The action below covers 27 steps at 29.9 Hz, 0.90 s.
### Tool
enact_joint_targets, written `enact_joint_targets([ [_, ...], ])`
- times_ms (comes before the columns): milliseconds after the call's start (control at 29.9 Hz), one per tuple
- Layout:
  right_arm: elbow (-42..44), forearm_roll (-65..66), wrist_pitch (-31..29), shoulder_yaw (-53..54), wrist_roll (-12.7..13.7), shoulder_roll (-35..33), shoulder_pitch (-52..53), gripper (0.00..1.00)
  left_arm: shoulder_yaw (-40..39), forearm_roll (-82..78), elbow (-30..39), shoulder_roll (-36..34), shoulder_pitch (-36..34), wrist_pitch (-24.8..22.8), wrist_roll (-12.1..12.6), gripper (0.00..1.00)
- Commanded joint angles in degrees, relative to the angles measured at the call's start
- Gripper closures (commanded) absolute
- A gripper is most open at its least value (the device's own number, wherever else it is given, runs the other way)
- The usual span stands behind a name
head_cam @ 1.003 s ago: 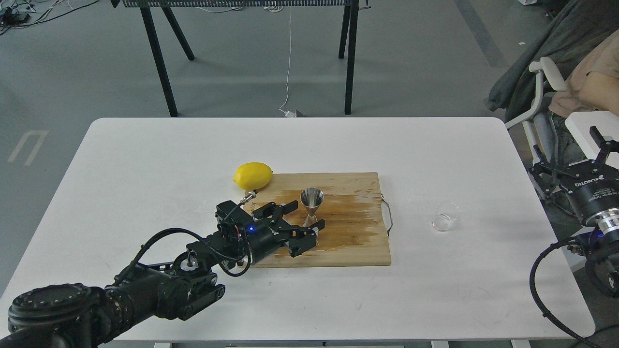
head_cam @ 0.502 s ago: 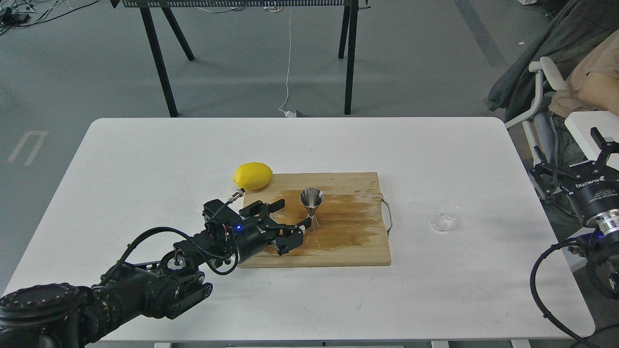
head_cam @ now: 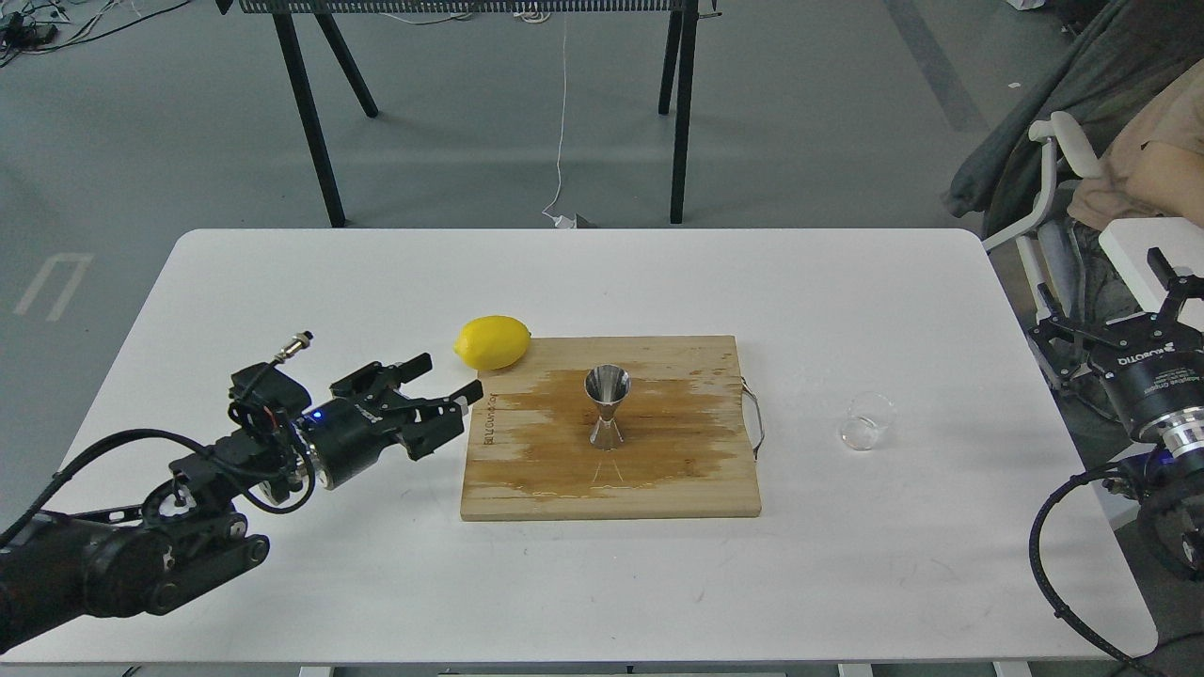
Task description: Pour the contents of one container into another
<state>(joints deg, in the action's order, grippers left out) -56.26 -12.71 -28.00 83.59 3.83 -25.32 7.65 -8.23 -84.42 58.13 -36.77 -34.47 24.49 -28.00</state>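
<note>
The left gripper (head_cam: 444, 380) hovers over bare white table (head_cam: 282, 310) with its two fingers apart and empty, just left of the wooden cutting board (head_cam: 658, 480) and near a lemon (head_cam: 492, 341). The right gripper (head_cam: 1115, 291) waits at the table's right edge, fingers spread and empty. A steel jigger (head_cam: 607, 406) stands upright near the middle of the board, on a dark wet patch. A small clear glass cup (head_cam: 866, 420) sits on the table right of the board, well apart from the jigger and nearer the right gripper. Likely risks: the cup is nearly invisible against the white top, so a grasp could miss or knock it over; the narrow-waisted jigger could topple if bumped; and its small mouth invites spilling onto the already wet board.
</note>
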Motion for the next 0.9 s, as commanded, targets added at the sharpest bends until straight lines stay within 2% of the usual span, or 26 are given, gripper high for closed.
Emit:
enact_joint_targets([
  [0, -0.3, 0.0, 0.0, -0.3, 0.0, 0.1, 0.2, 0.01, -5.3, 8.1, 4.4, -5.3, 0.0, -14.8, 0.0, 0.07],
  [134, -0.5, 0.0, 0.0, -0.6, 0.2, 0.4, 0.7, 0.01, -13.0, 20.7, 3.4, -6.5, 0.2, -37.0, 0.0, 0.07],
  [201, -0.6, 0.0, 0.0, -0.9, 0.3, 0.5, 0.9, 0.01, -17.3, 29.4, 1.5, -7.3, 0.3, -49.7, 0.0, 0.06],
  [234, -0.6, 0.0, 0.0, -1.0, 0.4, 0.6, 0.9, 0.01, -19.3, 33.0, 0.2, -7.5, 0.3, -52.5, 0.0, 0.06],
  [301, -0.6, 0.0, 0.0, -1.3, 0.8, 1.1, 1.1, 0.01, -23.4, 41.1, -2.7, -7.9, 0.2, -52.5, 0.0, 0.06],
  [401, -1.5, -0.5, 0.0, -3.8, 0.9, 1.6, 1.7, 0.02, -29.2, 54.8, -11.9, -7.7, -0.2, -52.5, 0.0, 0.06],
  [502, -7.7, -3.2, 0.0, -4.5, 1.0, 1.6, 1.0, 0.02, -31.6, 71.3, -22.9, -6.7, 0.0, -52.5, 0.0, 0.06],
  [636, -17.9, -10.3, 0.1, -3.6, 1.0, 1.0, -3.7, 0.03, -31.6, 79.5, -30.9, -3.1, -0.2, -52.5, 0.0, 0.06],
  [702, -23.4, -13.8, 6.4, -3.0, 1.0, 0.7, -6.5, 0.03, -31.8, 79.8, -31.2, -1.9, 0.2, -52.5, 0.0, 0.06],
  [870, -34.8, -18.4, 26.6, 3.6, 1.0, -0.4, -14.0, 0.03, -31.8, 80.0, -31.8, -1.5, 0.7, -52.5, 0.0, 0.06],
])
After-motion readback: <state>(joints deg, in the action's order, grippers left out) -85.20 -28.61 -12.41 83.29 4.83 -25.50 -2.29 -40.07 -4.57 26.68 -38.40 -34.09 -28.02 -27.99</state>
